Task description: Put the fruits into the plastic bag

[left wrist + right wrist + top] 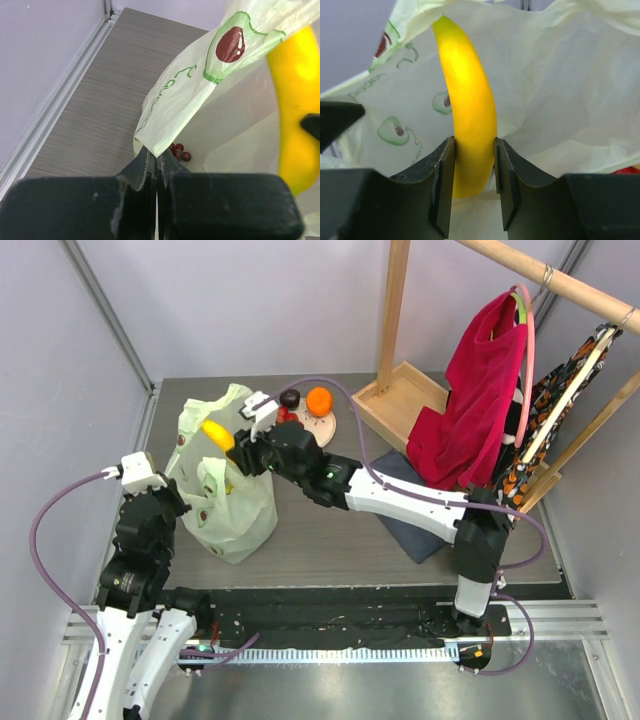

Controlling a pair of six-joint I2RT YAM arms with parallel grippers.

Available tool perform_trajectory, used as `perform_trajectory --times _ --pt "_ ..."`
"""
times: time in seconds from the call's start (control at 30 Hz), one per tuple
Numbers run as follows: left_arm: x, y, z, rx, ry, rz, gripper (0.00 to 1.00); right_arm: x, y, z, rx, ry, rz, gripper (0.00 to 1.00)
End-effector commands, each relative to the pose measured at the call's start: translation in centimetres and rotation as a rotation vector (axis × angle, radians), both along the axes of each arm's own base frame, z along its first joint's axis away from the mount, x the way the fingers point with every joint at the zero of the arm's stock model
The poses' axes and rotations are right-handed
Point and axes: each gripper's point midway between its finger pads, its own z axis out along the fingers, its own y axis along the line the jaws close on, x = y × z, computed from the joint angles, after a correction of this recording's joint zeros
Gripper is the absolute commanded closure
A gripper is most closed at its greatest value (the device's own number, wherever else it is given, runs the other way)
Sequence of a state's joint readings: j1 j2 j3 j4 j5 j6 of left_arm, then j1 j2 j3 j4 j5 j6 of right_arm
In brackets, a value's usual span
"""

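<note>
1. The bag (235,515) stands crumpled on the table (330,540), at about 9 o'clock from the table's middle, with its mouth open upward.
2. The right gripper (238,452) reaches across from 3 o'clock to the bag's mouth. Its jaws are clamped on the banana (218,435).
3. In the right wrist view the banana (470,110) stands upright between the two fingers (445,175), gripped near its lower end. Pale bag film (560,100) lies behind it and to both sides.
4. The left gripper (180,502) sits at the bag's 9 o'clock side. Its jaws are pinched tight on the bag's rim.
5. In the left wrist view the fingers (142,170) press together with the film's edge (156,150) caught between them. The bag wall (190,85) rises from there toward 1 o'clock, and the banana (295,110) hangs at 3 o'clock.
6. The grapes (179,151) lie low inside the bag, just past the left fingertips.
7. A round plate (325,428) lies at 1 o'clock from the bag, near it. On it are the orange (319,400), a dark fruit (290,397) and strawberries (285,416), close together.
8. A red cloth (475,410) hangs from a wooden rack (560,280) at 2 o'clock. A wooden tray (400,400) sits beside it and a dark mat (415,525) lies under the right arm.
</note>
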State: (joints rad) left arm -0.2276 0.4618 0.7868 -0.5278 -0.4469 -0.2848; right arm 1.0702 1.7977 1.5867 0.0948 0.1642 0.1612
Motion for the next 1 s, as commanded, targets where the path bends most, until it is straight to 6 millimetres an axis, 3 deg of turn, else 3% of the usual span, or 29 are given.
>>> perform_trajectory --times 0.0,0.23,0.27,0.3,0.5,0.6,0.83,0.97 --pt "0.3 -0.1 1.5 -0.021 -0.064 -0.002 1.00 0.0 0.0 -2.2 -0.187 0.061 0.019 0.99" --pt "0.3 -0.2 1.4 -0.021 -0.061 -0.010 1.00 -0.5 1.3 -8.0 -0.365 0.186 0.080 0.99" --pt "0.3 -0.2 1.4 -0.023 -0.062 -0.008 1.00 -0.5 1.6 -8.0 -0.367 0.189 0.085 0.99" --pt "0.3 -0.2 1.4 -0.021 -0.062 -0.008 1.00 -0.3 1.7 -9.6 -0.402 0.210 0.084 0.99" --pt "0.4 -0.3 1.3 -0.020 -0.056 -0.010 1.00 -0.2 2.1 -10.2 -0.417 0.214 0.088 0.94" --pt "0.4 -0.3 1.2 -0.020 -0.053 -0.011 1.00 -0.1 2.0 -9.8 -0.414 0.208 0.084 0.82" --pt "0.4 -0.3 1.3 -0.022 -0.058 -0.011 1.00 -0.2 1.8 -9.2 -0.398 0.195 0.086 0.40" --pt "0.4 -0.3 1.3 -0.022 -0.055 -0.012 1.00 -0.5 2.1 -8.7 -0.380 0.190 0.104 0.28"
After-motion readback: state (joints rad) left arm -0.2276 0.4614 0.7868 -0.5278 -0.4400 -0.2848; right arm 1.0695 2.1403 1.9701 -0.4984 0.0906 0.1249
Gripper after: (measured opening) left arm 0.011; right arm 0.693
